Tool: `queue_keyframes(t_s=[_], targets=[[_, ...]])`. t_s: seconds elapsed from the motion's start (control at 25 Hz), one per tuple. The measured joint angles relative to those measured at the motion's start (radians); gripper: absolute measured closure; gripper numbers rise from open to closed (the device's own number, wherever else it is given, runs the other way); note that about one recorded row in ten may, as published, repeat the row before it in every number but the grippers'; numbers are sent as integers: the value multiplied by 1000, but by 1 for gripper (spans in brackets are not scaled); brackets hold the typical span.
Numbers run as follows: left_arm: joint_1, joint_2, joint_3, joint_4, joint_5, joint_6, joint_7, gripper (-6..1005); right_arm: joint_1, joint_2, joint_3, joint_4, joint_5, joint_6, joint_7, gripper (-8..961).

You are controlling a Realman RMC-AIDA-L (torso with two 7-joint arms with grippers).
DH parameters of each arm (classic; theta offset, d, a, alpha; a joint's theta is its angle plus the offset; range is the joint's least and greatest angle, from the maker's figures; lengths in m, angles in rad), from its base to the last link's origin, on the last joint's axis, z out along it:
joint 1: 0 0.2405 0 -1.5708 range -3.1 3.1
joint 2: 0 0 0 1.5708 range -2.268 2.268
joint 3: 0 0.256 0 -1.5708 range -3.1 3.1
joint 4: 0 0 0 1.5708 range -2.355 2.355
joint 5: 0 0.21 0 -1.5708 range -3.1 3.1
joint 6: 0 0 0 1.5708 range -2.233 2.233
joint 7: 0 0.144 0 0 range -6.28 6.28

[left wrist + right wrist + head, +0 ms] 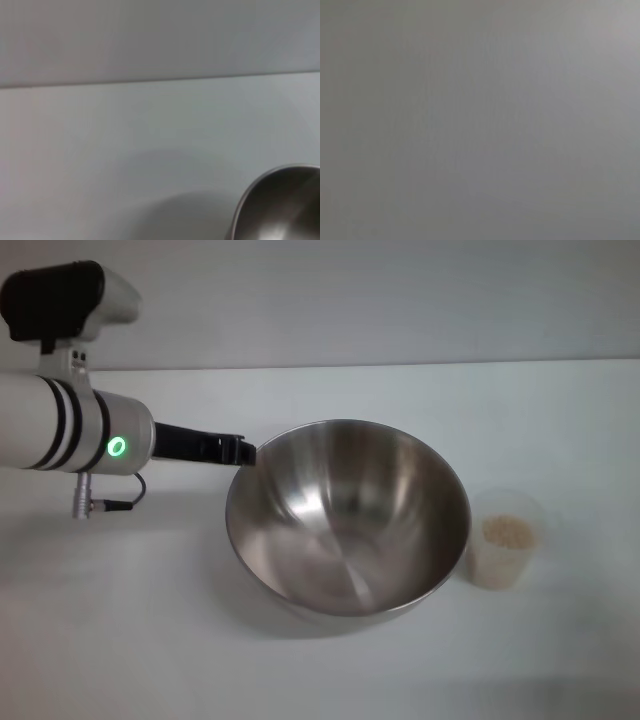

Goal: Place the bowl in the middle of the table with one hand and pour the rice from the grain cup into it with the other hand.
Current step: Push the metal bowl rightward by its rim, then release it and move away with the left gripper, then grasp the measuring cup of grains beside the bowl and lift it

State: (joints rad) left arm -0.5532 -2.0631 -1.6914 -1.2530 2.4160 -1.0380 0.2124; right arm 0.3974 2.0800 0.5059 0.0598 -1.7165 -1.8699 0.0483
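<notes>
The bowl (345, 530), a large shiny steel one, stands empty on the white table (120, 640) near its middle. My left gripper (243, 450) reaches in from the left, and its black tip is at the bowl's upper left rim. The left wrist view shows a part of the bowl's rim (280, 210) over the white tabletop. The grain cup (506, 538), small and translucent, stands upright just right of the bowl with the rice (507, 531) inside as a pale beige mass. My right gripper is out of view; the right wrist view shows only plain grey.
A grey wall (400, 300) runs behind the table's far edge. White tabletop lies bare in front of the bowl and to the far right of the cup.
</notes>
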Motion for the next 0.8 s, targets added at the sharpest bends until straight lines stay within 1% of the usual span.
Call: queue_keyframes(t_s=[0.2, 0.24, 0.28, 0.32, 0.36, 0.4, 0.44, 0.48, 0.56, 0.6, 0.64, 0.68, 0.72, 0.76, 0.8], targets=[[31, 1, -12, -79, 0, 8, 17, 774, 0, 0, -1, 0, -2, -7, 0, 302], [50, 1, -18, -127, 0, 28, 31, 768, 0, 0, -1, 1, -2, -8, 0, 302], [50, 1, -18, -127, 0, 28, 31, 761, 0, 0, -1, 1, -1, -8, 0, 302], [81, -1, -21, -178, 0, 86, 58, 754, 0, 0, -1, 2, -1, -9, 0, 302], [81, -1, -21, -178, 0, 86, 58, 748, 0, 0, -1, 2, -1, -9, 0, 302], [95, -1, -21, -191, 0, 120, 73, 741, 0, 0, -1, 2, -1, -10, 0, 302], [127, -1, -20, -213, 1, 219, 117, 741, 0, 0, -1, 3, 0, -11, 0, 302], [127, -1, -20, -213, 1, 219, 117, 742, 0, 0, -1, 3, 0, -11, 0, 302], [165, -2, -16, -223, -1, 349, 164, 742, 0, 0, 0, 3, 1, -11, 0, 302], [188, -2, -10, -223, -3, 436, 194, 742, 0, 0, 1, 2, 1, -10, 0, 302], [227, -3, 14, -212, -7, 616, 240, 743, 0, 0, 4, 1, 1, -6, 0, 302], [227, -3, 14, -212, -7, 616, 240, 743, 0, 0, 4, 1, 1, -6, 0, 302], [274, -1, 74, -176, -7, 867, 266, 743, 0, 0, 5, 1, 2, -3, 0, 302], [274, -1, 74, -176, -7, 867, 266, 743, 0, 0, 5, 1, 2, -3, 0, 302], [297, 0, 112, -147, -6, 1005, 268, 744, 0, 0, 5, 0, 2, -2, 0, 303]])
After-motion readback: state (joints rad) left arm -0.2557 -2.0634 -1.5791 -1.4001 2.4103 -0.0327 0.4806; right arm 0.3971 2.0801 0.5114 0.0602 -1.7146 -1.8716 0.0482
